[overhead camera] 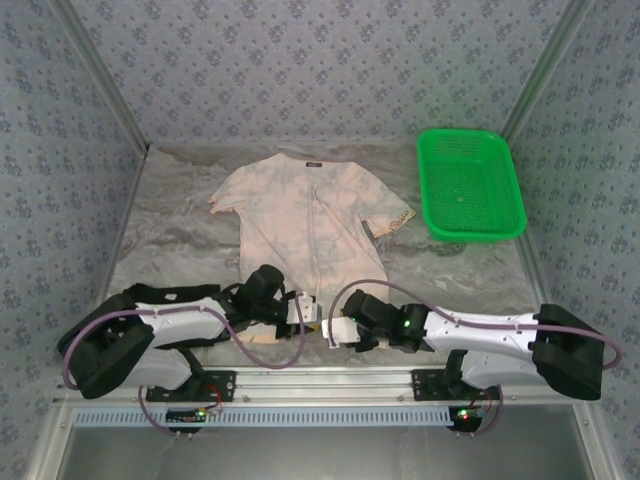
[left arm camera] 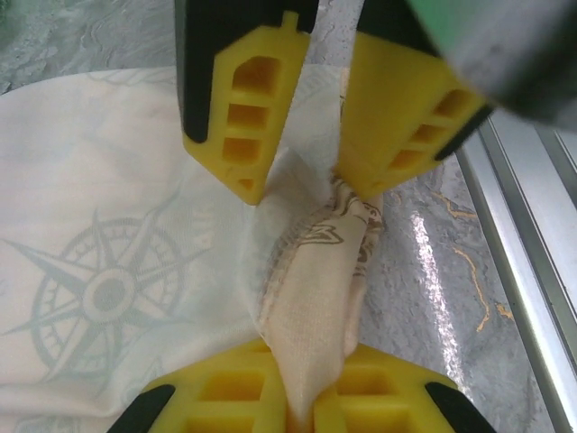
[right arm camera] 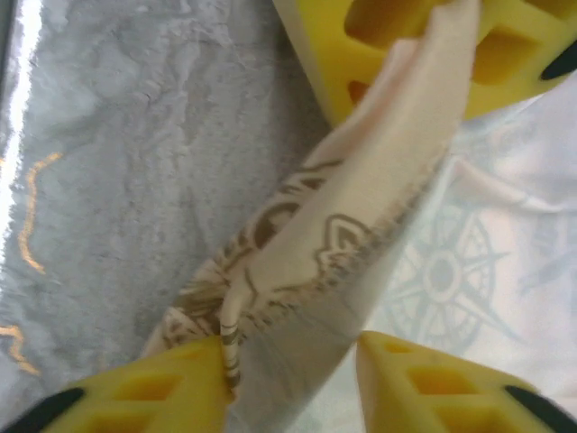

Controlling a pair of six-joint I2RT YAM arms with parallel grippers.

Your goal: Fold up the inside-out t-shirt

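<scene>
The inside-out t-shirt point(overhead camera: 300, 215) lies flat on the table, pale side up, with its neck label point(overhead camera: 312, 163) at the far end and its hem toward the arms. At the near hem my left gripper point(overhead camera: 300, 312) is shut on a pinched fold of the t-shirt point(left arm camera: 311, 307), whose darker printed side shows. My right gripper point(overhead camera: 333, 330) faces it from the right. Its fingers point(right arm camera: 153, 397) stand apart around the same raised strip of t-shirt point(right arm camera: 315, 262), which touches only the left finger. The right gripper's yellow fingers point(left arm camera: 239, 117) also appear in the left wrist view.
A green plastic basket point(overhead camera: 468, 185) stands at the back right of the marbled table point(overhead camera: 170, 240). Patterned walls close in three sides. A metal rail point(overhead camera: 320, 382) runs along the near edge just behind both grippers.
</scene>
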